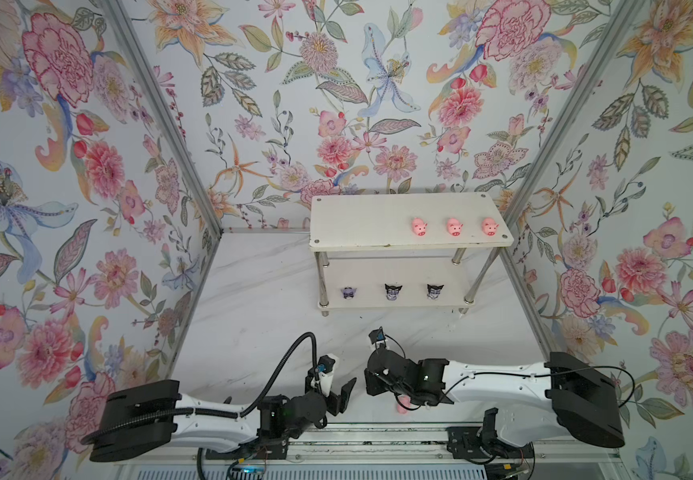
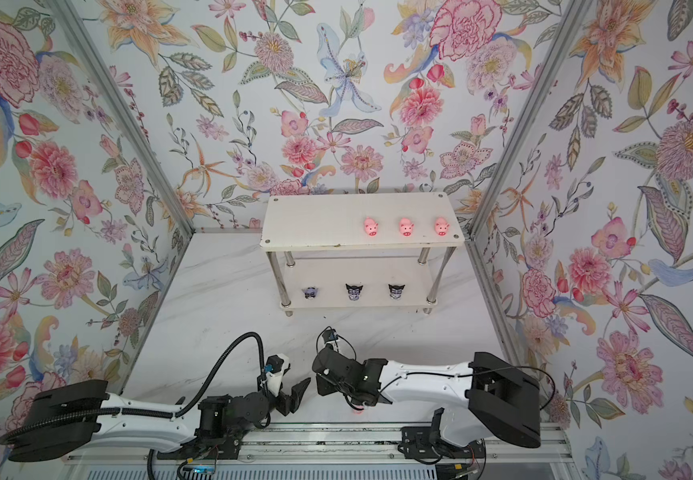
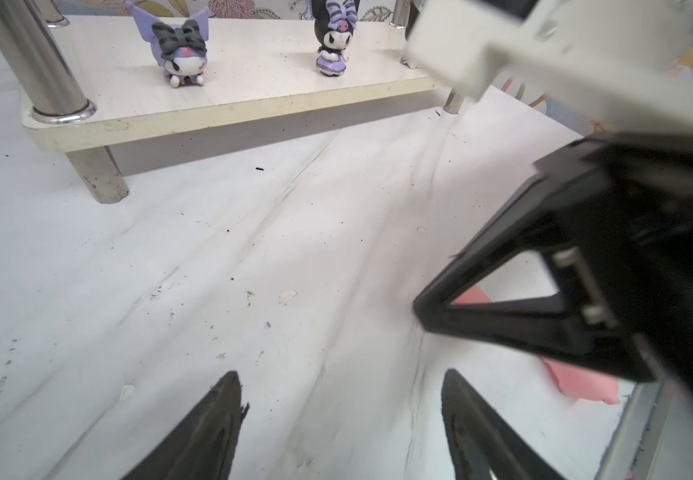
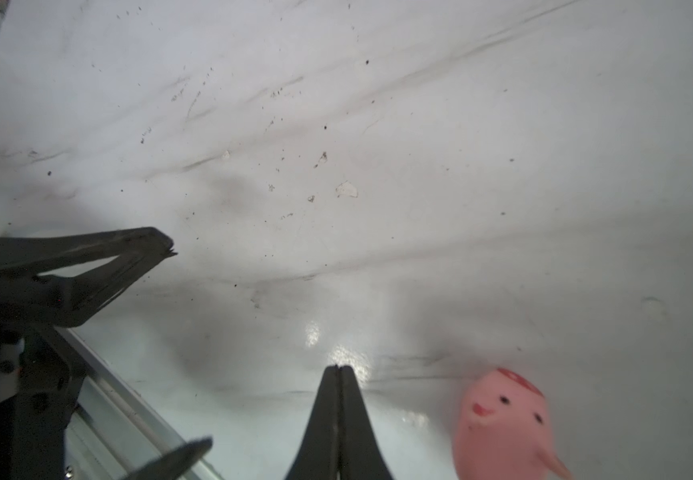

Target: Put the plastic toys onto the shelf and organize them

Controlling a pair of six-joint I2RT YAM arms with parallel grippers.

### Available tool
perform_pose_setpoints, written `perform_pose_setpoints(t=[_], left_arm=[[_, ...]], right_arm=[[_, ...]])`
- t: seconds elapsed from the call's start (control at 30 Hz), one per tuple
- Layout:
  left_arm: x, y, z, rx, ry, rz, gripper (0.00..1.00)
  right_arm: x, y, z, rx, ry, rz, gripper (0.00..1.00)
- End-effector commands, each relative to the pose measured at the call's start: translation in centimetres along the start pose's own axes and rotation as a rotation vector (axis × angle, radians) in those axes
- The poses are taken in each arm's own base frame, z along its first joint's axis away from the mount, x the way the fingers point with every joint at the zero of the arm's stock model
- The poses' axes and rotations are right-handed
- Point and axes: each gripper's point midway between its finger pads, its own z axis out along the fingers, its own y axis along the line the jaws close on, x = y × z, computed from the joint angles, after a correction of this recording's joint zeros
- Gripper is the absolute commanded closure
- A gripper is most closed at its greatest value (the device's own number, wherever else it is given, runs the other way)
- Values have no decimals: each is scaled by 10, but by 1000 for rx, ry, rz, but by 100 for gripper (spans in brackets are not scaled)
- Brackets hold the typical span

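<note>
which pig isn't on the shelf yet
The pink pig on the marble tabletop, just beside the shut right gripper. The other three pigs stand in a row on the shelf, on its top board.

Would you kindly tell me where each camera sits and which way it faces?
Top views: high over the front, looking down at table, shelf, left arm, right arm.
Left wrist: behind the open left gripper, facing the shelf's lower board.
Right wrist: behind the shut right gripper, facing the table, a pink pig beside it.
Shared: each wrist view shows the other arm's gripper.
</note>
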Motion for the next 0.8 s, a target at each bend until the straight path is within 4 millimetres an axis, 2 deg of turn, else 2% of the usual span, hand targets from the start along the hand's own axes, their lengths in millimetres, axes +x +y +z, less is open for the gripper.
perform_pose_setpoints(t=[0.0, 0.13, 0.3, 0.4, 0.53, 0.77], left_arm=[[-6, -6, 7, 24, -9, 2, 23], [-5, -14, 13, 46, 6, 17, 23], [-5, -17, 17, 48, 15, 26, 23], [-8, -16, 17, 48, 9, 17, 23], [-7, -12, 15, 41, 10, 7, 23], [-7, -5, 10, 30, 6, -17, 23]], right_arm=[[6, -44, -16, 114, -16, 37, 96], [21, -74, -24, 156, 10, 95, 95], [44, -80, -14, 187, 82, 93, 96], [49, -70, -4, 182, 106, 67, 97], [46, -45, 14, 122, 121, 39, 97], [6, 10, 45, 18, 92, -33, 96]])
